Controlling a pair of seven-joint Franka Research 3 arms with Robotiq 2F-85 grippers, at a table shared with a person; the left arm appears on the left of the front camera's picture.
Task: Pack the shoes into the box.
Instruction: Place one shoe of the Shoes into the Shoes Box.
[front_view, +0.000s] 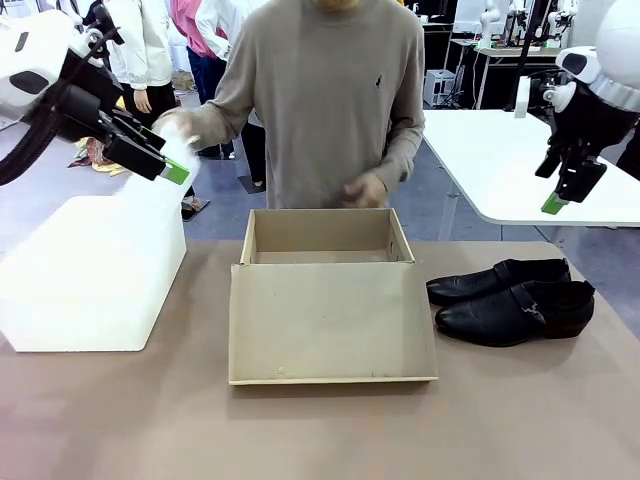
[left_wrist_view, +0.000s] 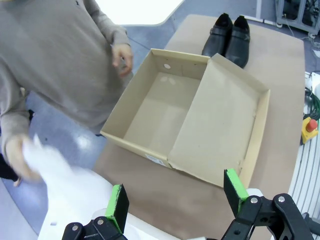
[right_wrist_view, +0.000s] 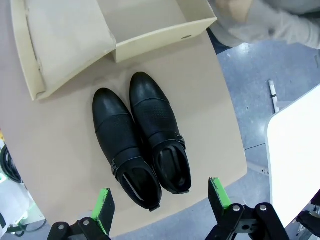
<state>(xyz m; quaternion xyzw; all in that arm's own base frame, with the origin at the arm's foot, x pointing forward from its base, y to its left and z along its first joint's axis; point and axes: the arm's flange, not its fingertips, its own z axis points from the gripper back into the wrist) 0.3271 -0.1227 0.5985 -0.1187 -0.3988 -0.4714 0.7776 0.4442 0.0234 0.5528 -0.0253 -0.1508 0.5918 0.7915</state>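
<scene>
Left tool (left_wrist_view: 176, 192) and right tool (right_wrist_view: 161, 196) hover wide open and empty. The shoes (right_wrist_view: 150, 130) sit paired beside the box (front_view: 320, 235), its lid folded flat for loading.

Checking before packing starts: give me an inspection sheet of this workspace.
Surface: brown table, smooth and flat.
Job's things: pair of black glossy leather shoes side by side, right of open tan cardboard box; no shoes inside.
Clutter: white plastic bin left of box; person's hand holding white paper.
Grippers: left gripper open, empty; right gripper open, above shoes.
Cables: green cables off the table's edge.
Surroundings: person in grey sweater opposite; white table behind.
</scene>
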